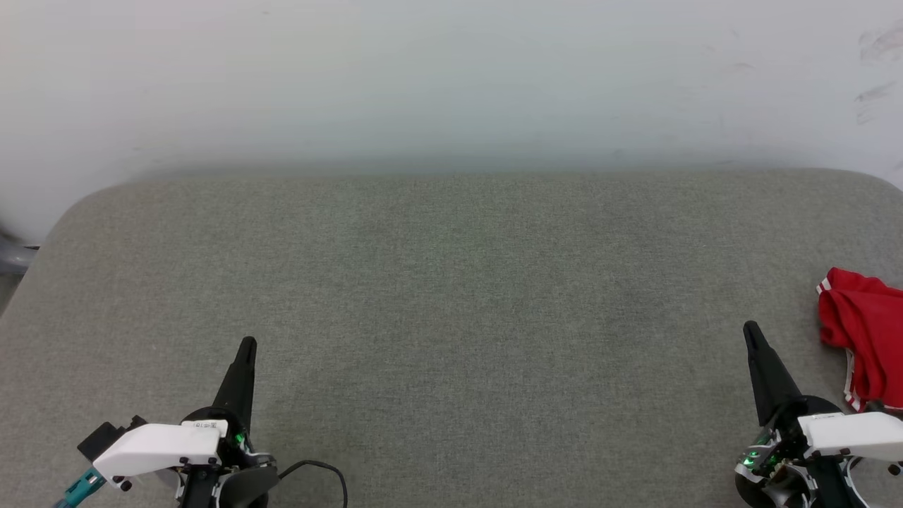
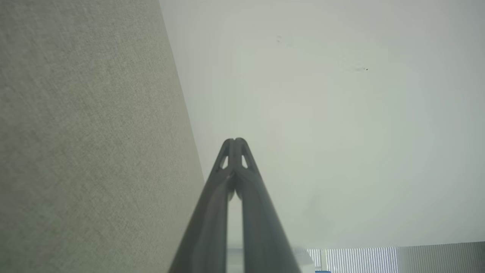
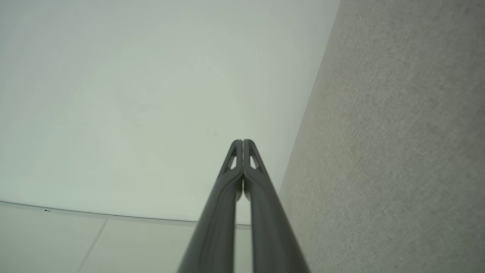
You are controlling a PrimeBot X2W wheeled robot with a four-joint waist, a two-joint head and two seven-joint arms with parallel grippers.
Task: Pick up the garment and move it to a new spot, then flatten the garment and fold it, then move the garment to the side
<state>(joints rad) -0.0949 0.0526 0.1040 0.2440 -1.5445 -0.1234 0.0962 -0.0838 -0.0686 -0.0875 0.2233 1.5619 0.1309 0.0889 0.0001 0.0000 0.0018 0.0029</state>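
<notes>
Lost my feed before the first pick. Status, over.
Left tool shut, empty. Right tool shut, empty. Red garment bunched at grey pad's right edge, untouched. Nothing between it and right tool.

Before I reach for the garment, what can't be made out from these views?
- Garment, head view: cut off by the right edge, so its full spread, sleeves and lettering are unknown; its lower end meets the right wrist casing.
- Grey object, head view: cut by the left edge, unidentifiable.
- Ribbed pale strip, left wrist view: blurred, cut by the bottom edge.
</notes>
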